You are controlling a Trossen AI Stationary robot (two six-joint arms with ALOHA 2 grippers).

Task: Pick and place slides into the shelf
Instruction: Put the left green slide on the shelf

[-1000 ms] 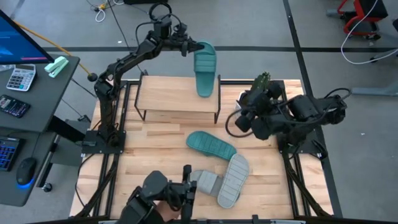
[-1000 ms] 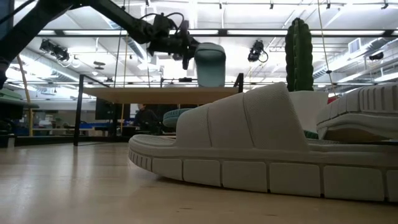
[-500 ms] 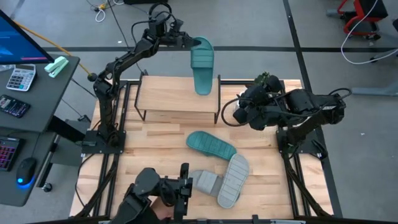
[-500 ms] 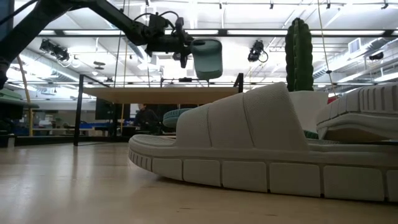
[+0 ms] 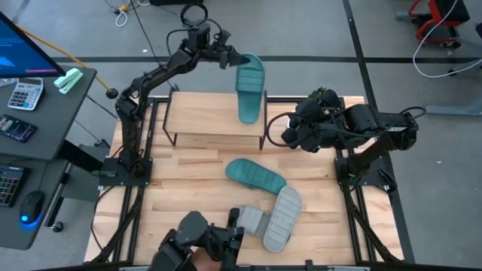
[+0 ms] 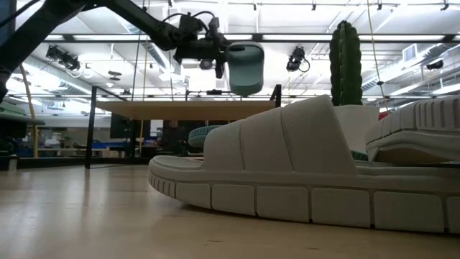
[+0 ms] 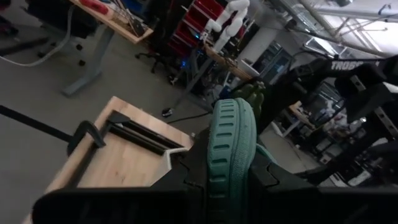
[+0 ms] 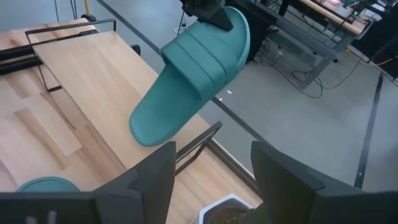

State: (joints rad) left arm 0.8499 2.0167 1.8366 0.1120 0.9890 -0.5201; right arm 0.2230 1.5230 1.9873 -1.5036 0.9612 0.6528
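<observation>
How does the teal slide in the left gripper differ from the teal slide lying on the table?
The held teal slide hangs in the air above the shelf, clamped by the left gripper; the other teal slide lies on the tabletop, untouched. The held one shows its strap, the lying one its ribbed sole. Both share colour and shape.

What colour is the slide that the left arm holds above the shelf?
Teal-green; the held slide shows best in the right wrist view.

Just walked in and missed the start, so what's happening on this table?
The left gripper holds a teal slide in the air above the right end of the shelf. The right gripper waits open beside the shelf. Another teal slide and two grey slides lie on the table.
</observation>
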